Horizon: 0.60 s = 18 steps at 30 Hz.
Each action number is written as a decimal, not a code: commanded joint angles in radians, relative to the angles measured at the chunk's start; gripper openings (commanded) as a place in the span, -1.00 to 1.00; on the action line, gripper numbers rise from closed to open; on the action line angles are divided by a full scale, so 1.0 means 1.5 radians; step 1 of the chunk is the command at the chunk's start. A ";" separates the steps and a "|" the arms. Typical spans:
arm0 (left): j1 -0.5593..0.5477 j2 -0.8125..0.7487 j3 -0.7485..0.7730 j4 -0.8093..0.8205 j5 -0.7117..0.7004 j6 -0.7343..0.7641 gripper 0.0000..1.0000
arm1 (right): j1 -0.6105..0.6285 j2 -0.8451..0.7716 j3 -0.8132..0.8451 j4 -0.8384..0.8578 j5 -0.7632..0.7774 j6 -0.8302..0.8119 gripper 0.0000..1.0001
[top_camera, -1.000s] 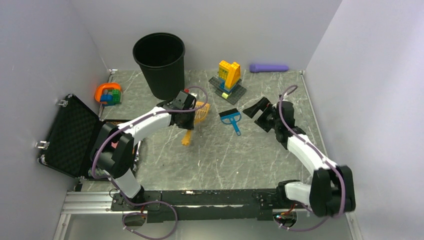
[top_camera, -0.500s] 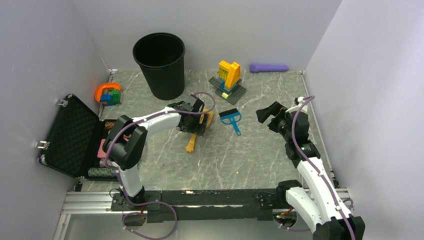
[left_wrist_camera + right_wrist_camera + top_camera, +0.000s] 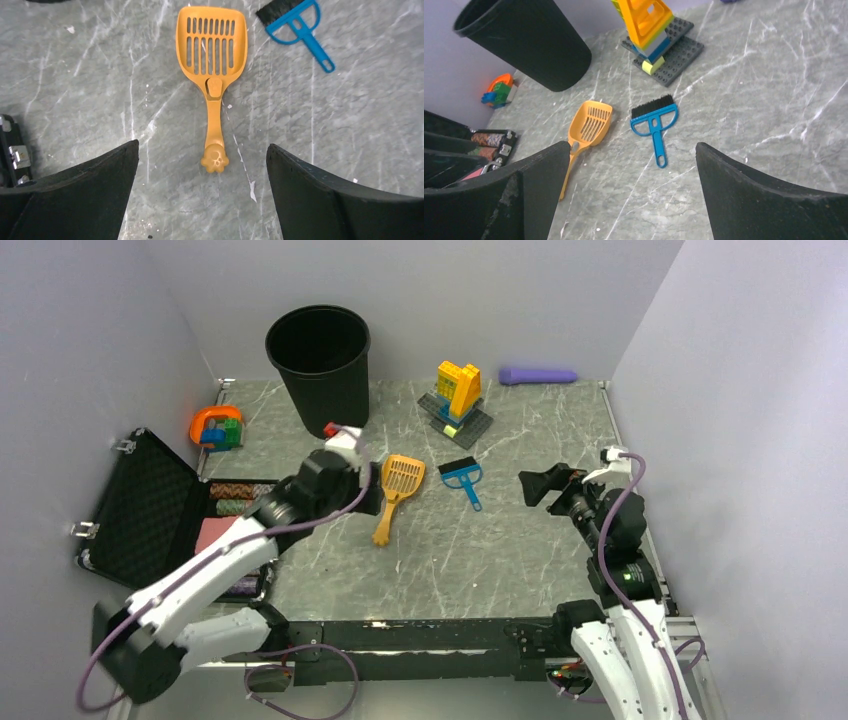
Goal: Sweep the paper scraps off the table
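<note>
The left pincer (image 3: 202, 147) has drawn back from the orange scoop (image 3: 212, 47), now lying free on the desk (image 3: 360, 130) just ahead of its spread jaws. The right pincer (image 3: 632, 145), also gaping, hovers over the desk near the blue brush (image 3: 654, 120).

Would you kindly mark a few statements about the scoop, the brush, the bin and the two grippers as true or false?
1. The orange scoop lies flat on the table, free of both grippers. True.
2. The right gripper holds the blue brush. False: the brush lies on the table, and that gripper's fingers are open and empty.
3. The left gripper has its fingers spread open. True.
4. The black bin lies on its side. False: it stands upright near the far wall.
</note>
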 commanded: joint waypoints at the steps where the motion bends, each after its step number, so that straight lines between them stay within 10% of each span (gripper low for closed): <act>1: -0.007 -0.149 -0.105 0.063 -0.035 -0.013 0.99 | -0.002 -0.052 0.047 -0.055 -0.015 -0.051 0.99; 10: -0.007 -0.456 -0.309 0.136 -0.046 -0.026 0.99 | -0.002 -0.189 -0.031 -0.090 0.013 -0.026 0.99; 18: -0.007 -0.506 -0.339 0.109 -0.067 -0.040 0.99 | -0.002 -0.220 -0.058 -0.101 0.027 0.000 0.99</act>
